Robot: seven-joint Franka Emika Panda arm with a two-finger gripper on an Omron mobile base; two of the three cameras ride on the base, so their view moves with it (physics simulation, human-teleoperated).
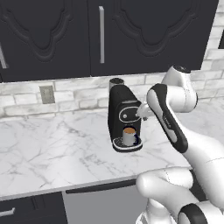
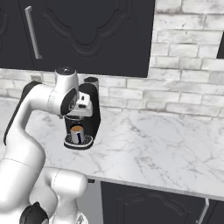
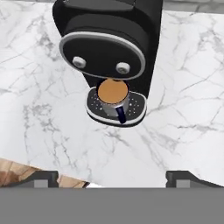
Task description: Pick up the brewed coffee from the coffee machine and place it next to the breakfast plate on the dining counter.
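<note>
Grey mug of brewed coffee [image 3: 113,97] stands upright on the round drip tray [image 3: 136,106] of the black pod coffee machine [image 1: 122,113], directly under the spout. Brown liquid shows at the rim; the dark handle points toward the hand camera.

Machine stands on a white marble worktop [image 1: 52,148], its back near the whitewashed brick wall [image 2: 183,92]. Grey cylinder [image 1: 116,82] tops the machine at the rear. Two small round buttons [image 3: 123,67] sit on its rounded front, just above the mug.

Gripper [image 3: 112,177] hangs above and in front of the machine, apart from it and from the mug. Jaws stand wide apart, nothing between them; both finger tips [image 3: 41,178] show at the bottom of the hand view.

Obstructions: the overhanging brew head closely covers the mug top, so the mug is open from the front and sides alone. Worktop around the tray is bare marble. Dark upper cabinets [image 1: 100,35] hang above; a wall outlet [image 1: 47,94] sits to the left on the brick.
</note>
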